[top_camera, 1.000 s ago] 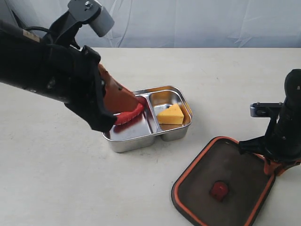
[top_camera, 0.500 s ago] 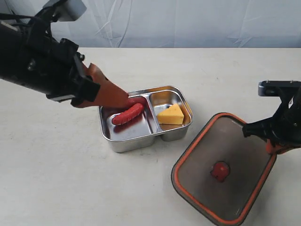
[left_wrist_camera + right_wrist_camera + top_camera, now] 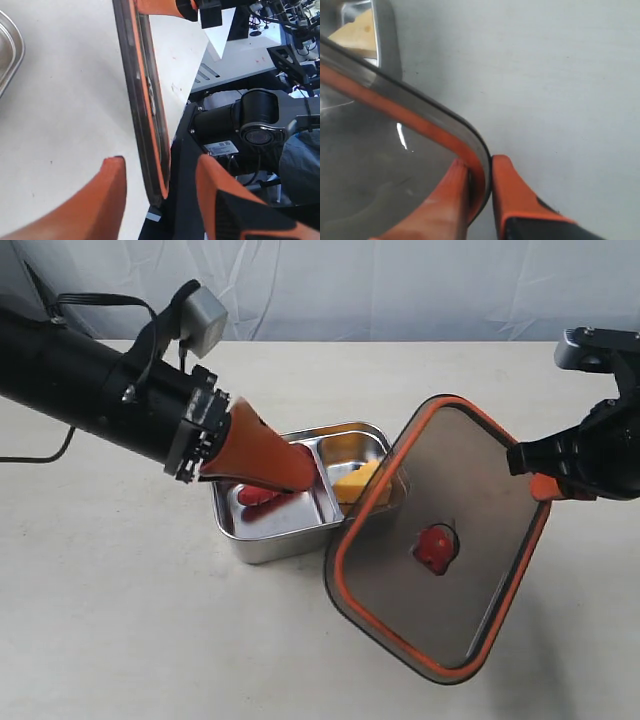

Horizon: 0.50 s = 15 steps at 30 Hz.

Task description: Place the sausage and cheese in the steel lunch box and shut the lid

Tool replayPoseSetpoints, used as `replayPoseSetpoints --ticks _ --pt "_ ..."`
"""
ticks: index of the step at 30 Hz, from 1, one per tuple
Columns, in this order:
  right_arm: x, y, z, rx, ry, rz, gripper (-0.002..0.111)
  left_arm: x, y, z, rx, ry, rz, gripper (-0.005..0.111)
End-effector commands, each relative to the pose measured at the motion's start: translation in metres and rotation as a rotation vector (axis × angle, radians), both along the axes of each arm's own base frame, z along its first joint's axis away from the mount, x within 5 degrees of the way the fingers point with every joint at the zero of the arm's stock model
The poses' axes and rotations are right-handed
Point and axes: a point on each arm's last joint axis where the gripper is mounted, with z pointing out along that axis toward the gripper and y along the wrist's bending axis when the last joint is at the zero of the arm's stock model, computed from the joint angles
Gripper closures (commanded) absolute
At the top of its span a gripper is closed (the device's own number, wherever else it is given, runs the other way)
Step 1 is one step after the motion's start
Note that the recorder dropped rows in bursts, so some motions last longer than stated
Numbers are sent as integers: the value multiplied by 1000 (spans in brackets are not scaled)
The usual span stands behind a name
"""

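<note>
The steel lunch box (image 3: pixel 275 542) stands at the table's middle. The red sausage (image 3: pixel 255 496) lies in its left compartment, mostly hidden under my left gripper (image 3: pixel 303 478). That gripper hovers just above it, open and empty; the left wrist view shows its fingers (image 3: pixel 107 200) partly apart. The yellow cheese (image 3: pixel 352 483) sits in the right compartment, partly behind the lid (image 3: pixel 440 535). My right gripper (image 3: pixel 545 485) holds the dark, orange-rimmed lid tilted in the air beside the box. In the right wrist view this gripper (image 3: pixel 479 162) is shut on the lid's rim (image 3: pixel 435 132).
The pale table (image 3: pixel 120 620) stretches around the box. A light curtain (image 3: pixel 400 290) hangs behind the table. In the left wrist view, the robot's dark base and other equipment (image 3: pixel 250 125) stand beyond the table edge.
My left gripper opened partway and came down a little above the sausage in the left compartment. My right gripper raised the lid off the table and swung it left toward the box.
</note>
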Motion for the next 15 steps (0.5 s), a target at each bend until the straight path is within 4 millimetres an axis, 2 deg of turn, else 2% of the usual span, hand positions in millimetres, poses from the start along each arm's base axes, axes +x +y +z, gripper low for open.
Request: replayPoseSetpoints --ticks 1,5,10,15 --pt "-1 1 3 14 -2 17 108 6 -3 -7 -40 26 11 63" --pt "-3 4 3 45 3 44 108 4 -11 -4 -92 2 1 63" --pt "-3 5 4 49 2 53 108 0 -27 -9 -38 -43 21 63" --pt "-3 6 4 59 2 59 108 -1 -32 -10 -24 -54 32 63"
